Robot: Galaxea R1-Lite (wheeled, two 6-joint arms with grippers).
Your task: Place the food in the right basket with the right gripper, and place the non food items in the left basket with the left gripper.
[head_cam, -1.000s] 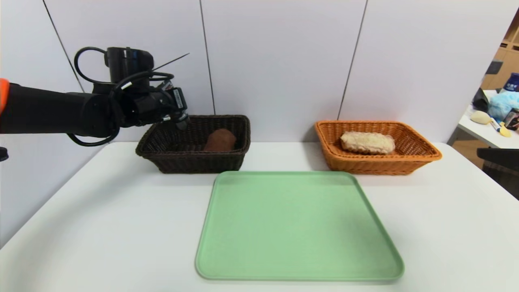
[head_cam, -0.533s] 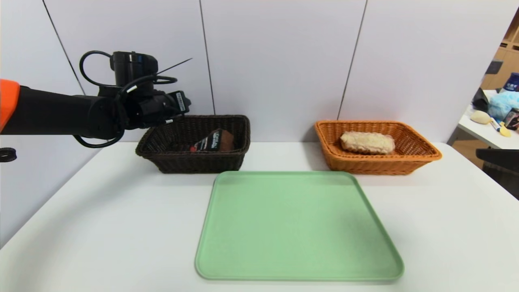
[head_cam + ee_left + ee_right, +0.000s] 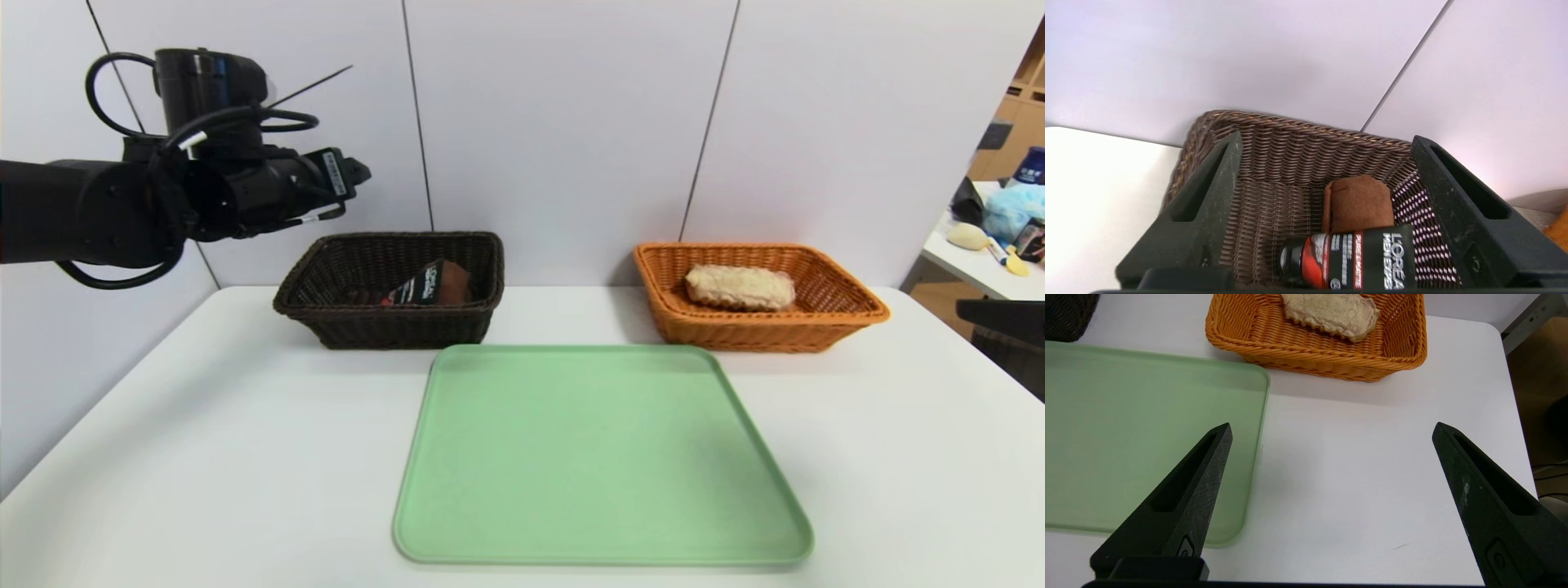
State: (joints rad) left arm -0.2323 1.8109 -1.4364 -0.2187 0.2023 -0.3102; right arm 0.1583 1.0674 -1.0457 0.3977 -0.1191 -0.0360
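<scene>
My left gripper (image 3: 353, 171) hangs above the near-left corner of the dark basket (image 3: 390, 327), jaws spread wide and holding nothing. Inside, the tube (image 3: 1349, 261) lies against the rolled towel (image 3: 1359, 202); the tube's lower side is cut off in my wrist view. My right gripper (image 3: 1331, 433) hovers over bare tabletop (image 3: 1355, 482) beside the green tray (image 3: 1126, 428), jaws wide and empty. The bread (image 3: 740, 287) rests in the orange basket (image 3: 849, 314).
</scene>
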